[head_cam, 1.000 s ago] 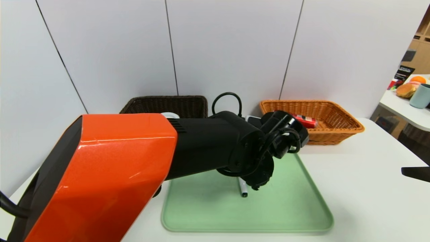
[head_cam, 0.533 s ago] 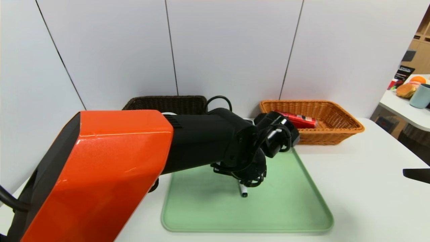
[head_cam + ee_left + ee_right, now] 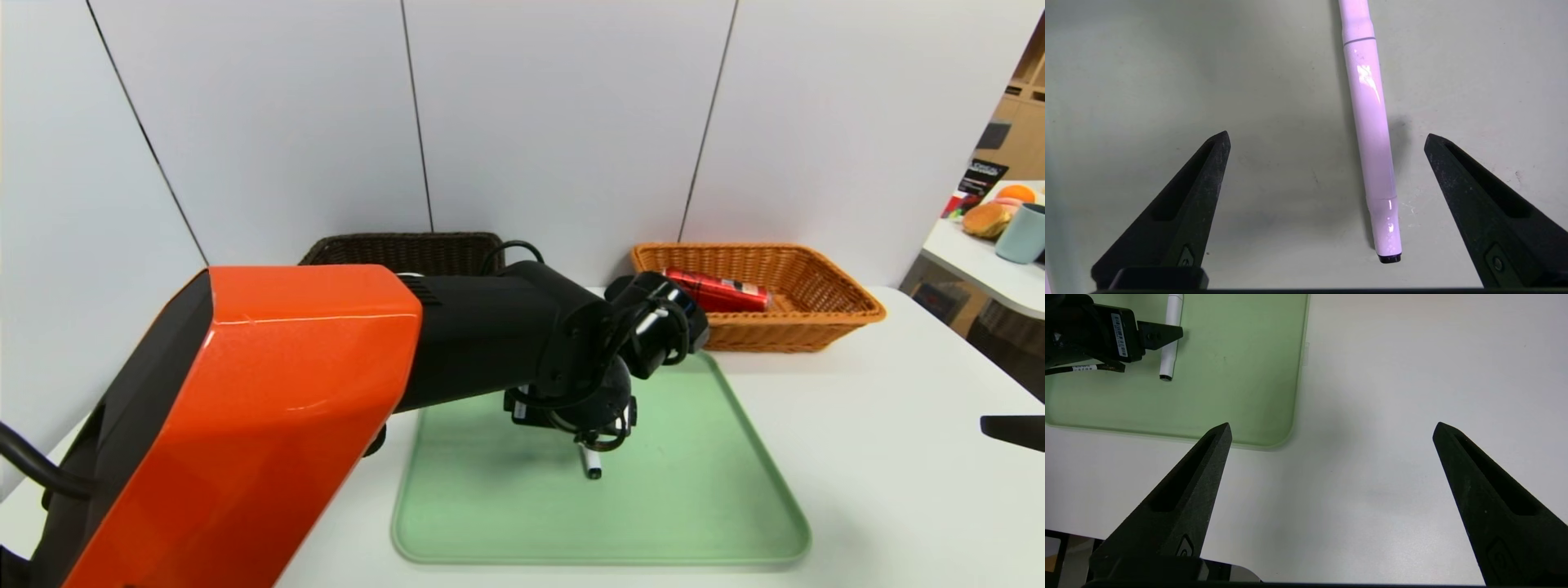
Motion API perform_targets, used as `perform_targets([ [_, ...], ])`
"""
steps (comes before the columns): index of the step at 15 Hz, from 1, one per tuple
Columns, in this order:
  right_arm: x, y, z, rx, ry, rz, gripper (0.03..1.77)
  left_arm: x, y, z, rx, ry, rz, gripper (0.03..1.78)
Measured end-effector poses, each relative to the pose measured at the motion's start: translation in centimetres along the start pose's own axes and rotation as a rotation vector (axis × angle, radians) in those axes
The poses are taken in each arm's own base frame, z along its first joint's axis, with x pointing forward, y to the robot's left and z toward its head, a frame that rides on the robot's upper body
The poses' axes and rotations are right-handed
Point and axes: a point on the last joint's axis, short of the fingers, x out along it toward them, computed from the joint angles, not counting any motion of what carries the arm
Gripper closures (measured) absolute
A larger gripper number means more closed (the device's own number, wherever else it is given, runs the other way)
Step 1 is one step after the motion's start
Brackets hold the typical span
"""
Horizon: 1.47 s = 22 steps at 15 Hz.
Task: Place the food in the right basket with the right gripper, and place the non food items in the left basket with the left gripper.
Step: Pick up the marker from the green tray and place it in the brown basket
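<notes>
A white marker pen (image 3: 1372,134) with a black end lies on the green tray (image 3: 702,506); only its tip (image 3: 591,467) shows under my left arm in the head view. My left gripper (image 3: 1327,141) hangs open just above it, the pen lying between the two fingers, nearer one of them, touching neither. The pen (image 3: 1169,339) and the left gripper (image 3: 1155,335) also show in the right wrist view. My right gripper (image 3: 1331,428) is open over bare table right of the tray; its edge (image 3: 1012,431) shows at the head view's right. A red food packet (image 3: 718,291) lies in the orange right basket (image 3: 824,314).
The dark brown left basket (image 3: 408,253) stands behind my left arm at the back of the white table (image 3: 898,474). A side table (image 3: 976,261) with food and a cup stands far right.
My left arm has lowered and drawn back toward the left, bringing its gripper down over the pen. The right gripper has stayed put.
</notes>
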Motion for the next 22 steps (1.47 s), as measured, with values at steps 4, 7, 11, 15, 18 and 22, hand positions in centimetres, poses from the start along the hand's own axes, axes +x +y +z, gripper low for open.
perform_targets([
  [4,0.02,-0.01,-0.09,0.0,0.002,0.0,0.1,0.32,-0.14,-0.23,0.016,0.005,0.006,0.12],
  [7,-0.02,-0.02,-0.2,0.002,0.002,-0.001,0.1,0.34,-0.6,-0.66,0.037,0.008,0.001,0.12],
  [11,-0.05,-0.06,-0.2,0.004,0.0,-0.004,0.1,0.53,-0.65,-0.77,0.04,0.011,0.004,0.12],
  [15,-0.05,-0.06,-0.2,0.004,0.0,-0.004,0.1,0.6,-0.71,-0.71,0.034,0.006,0.0,0.12],
  [18,-0.03,-0.07,-0.19,0.004,0.001,-0.004,0.1,0.61,-0.83,-0.65,0.021,0.0,-0.011,0.41],
  [22,-0.03,-0.07,-0.19,0.003,0.001,-0.004,0.1,0.69,-0.86,-0.42,0.005,-0.006,-0.028,0.94],
])
